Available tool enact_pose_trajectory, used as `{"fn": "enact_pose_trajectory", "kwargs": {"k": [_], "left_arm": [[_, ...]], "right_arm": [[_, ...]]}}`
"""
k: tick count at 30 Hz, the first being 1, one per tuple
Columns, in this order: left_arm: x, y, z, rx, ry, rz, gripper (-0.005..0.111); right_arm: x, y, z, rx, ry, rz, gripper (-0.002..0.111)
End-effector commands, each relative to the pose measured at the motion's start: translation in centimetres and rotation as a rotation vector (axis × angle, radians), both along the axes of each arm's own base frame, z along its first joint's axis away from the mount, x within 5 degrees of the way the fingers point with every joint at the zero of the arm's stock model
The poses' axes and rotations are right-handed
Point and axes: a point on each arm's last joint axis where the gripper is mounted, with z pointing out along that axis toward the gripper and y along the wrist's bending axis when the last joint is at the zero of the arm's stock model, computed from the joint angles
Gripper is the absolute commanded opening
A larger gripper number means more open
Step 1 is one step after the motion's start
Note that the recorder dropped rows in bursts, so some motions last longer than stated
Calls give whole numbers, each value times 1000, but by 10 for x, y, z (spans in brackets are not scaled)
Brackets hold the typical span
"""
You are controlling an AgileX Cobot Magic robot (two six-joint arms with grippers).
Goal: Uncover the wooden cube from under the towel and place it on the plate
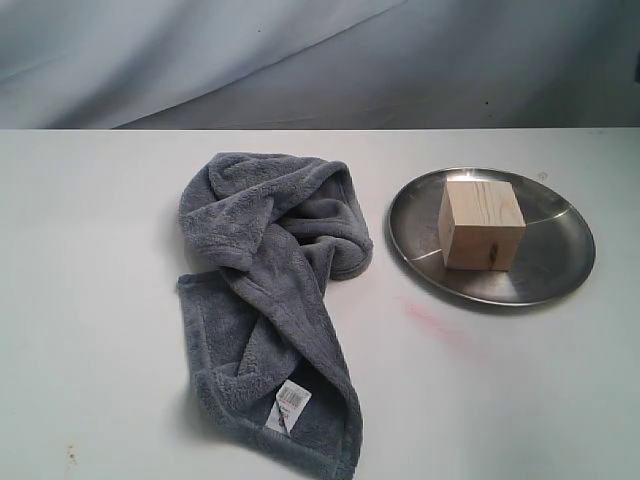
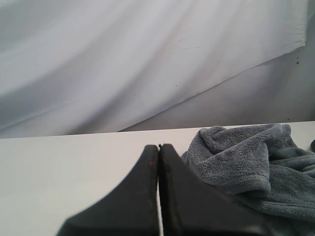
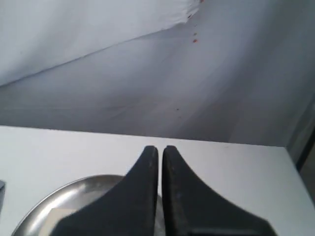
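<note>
Sitting upright on your round steel plate [image 1: 560, 272] is the grainy cube [image 1: 481, 224]; fluffy towel [image 1: 268, 290] crumpled beside; left pincer [image 2: 158, 147], right pincer [image 3: 160, 148] clenched empty.

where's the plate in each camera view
Exterior view: the plate sits right of the towel, carrying the wooden cube.
Left wrist view: just a dark sliver of its edge at the right border.
Right wrist view: its rim shows just beyond the shut right gripper.
Shared landmark: the white table.
</note>
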Motion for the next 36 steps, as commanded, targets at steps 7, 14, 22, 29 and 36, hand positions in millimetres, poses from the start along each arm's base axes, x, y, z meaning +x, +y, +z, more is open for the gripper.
{"fn": "enact_pose_trajectory", "kwargs": {"k": [7, 14, 22, 29, 36], "left_arm": [[0, 0, 0, -7, -12, 3, 0], [0, 0, 0, -7, -12, 3, 0], [0, 0, 0, -7, -12, 3, 0], [0, 0, 0, -7, -12, 3, 0], [0, 0, 0, -7, -12, 3, 0]], "right_arm": [[-89, -28, 20, -26, -279, -99, 0], [-130, -28, 14, -40, -366, -98, 0], [-158, -29, -1, -45, -399, -99, 0], [-185, -31, -7, -109, -397, -119, 0], [-214, -34, -11, -106, -417, -146, 0]]}}
